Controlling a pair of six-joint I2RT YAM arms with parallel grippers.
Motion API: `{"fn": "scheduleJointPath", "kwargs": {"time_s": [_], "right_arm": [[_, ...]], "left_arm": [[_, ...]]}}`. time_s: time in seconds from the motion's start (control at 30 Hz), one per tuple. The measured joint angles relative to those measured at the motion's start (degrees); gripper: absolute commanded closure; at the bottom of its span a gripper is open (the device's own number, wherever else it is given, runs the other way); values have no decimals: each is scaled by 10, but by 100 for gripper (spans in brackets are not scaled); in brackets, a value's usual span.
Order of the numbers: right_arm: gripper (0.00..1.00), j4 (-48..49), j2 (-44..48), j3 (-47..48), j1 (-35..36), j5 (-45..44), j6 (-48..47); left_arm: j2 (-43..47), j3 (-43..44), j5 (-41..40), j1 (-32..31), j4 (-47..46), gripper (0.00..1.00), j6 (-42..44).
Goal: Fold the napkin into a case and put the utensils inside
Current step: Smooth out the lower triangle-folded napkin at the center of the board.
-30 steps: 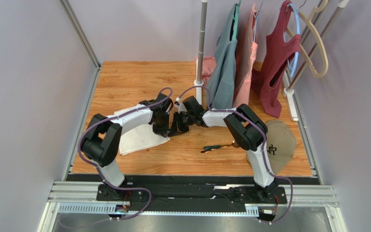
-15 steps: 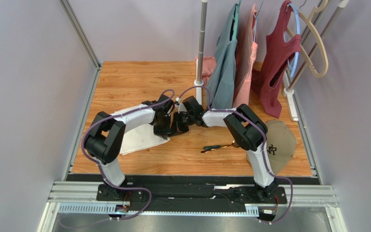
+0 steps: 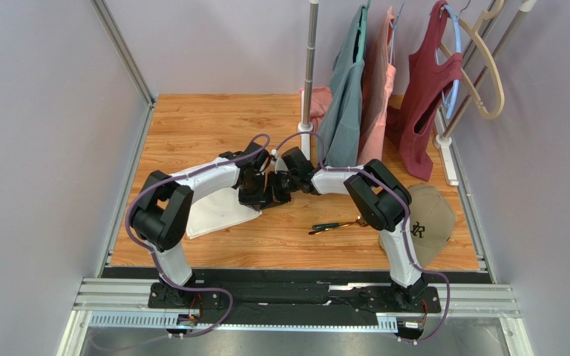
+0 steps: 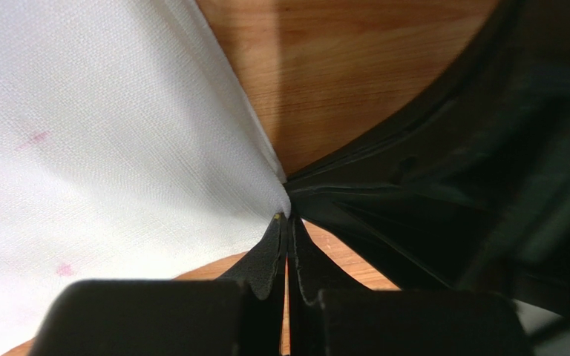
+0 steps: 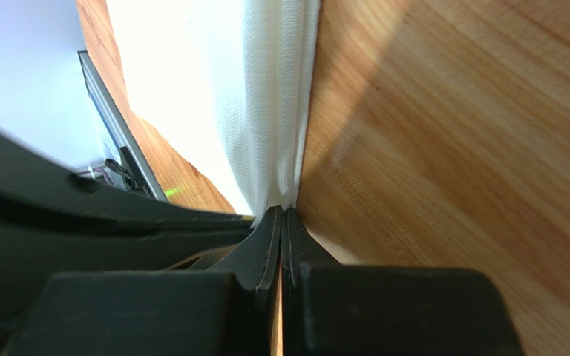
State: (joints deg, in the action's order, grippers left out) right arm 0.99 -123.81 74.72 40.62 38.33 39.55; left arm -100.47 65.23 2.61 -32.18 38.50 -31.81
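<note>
Cap (image 3: 433,211), tan, at the right edge of the table (image 3: 191,126): dark monogram on the front panel, two interlocked capitals. One reads as R. The other is unclear, perhaps L or X, too small to settle. Both wrist views: nothing legible.

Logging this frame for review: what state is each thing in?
napkin: lying on the table, pinched at its right side
left gripper: shut on the napkin's corner
right gripper: shut on the napkin's edge
utensils: lying on the table, outside the napkin
cap: resting at the table's right edge
</note>
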Motion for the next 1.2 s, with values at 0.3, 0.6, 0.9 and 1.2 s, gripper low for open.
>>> {"fn": "scheduleJointPath", "kwargs": {"time_s": [0.3, 0.6, 0.9, 1.2], "right_arm": [[100, -12, 2, -2, -11, -4, -5], [64, -170, 9, 88, -19, -105, -124], [60, -295, 43, 203, 47, -198, -188], [73, -282, -14, 232, 80, -126, -167]], "left_arm": [[-19, -2, 21, 0, -5, 41, -5], [214, -5, 70, 62, 19, 27, -2], [376, -65, 146, 348, 38, 30, 36], [379, -153, 241, 458, 32, 27, 24]]}}
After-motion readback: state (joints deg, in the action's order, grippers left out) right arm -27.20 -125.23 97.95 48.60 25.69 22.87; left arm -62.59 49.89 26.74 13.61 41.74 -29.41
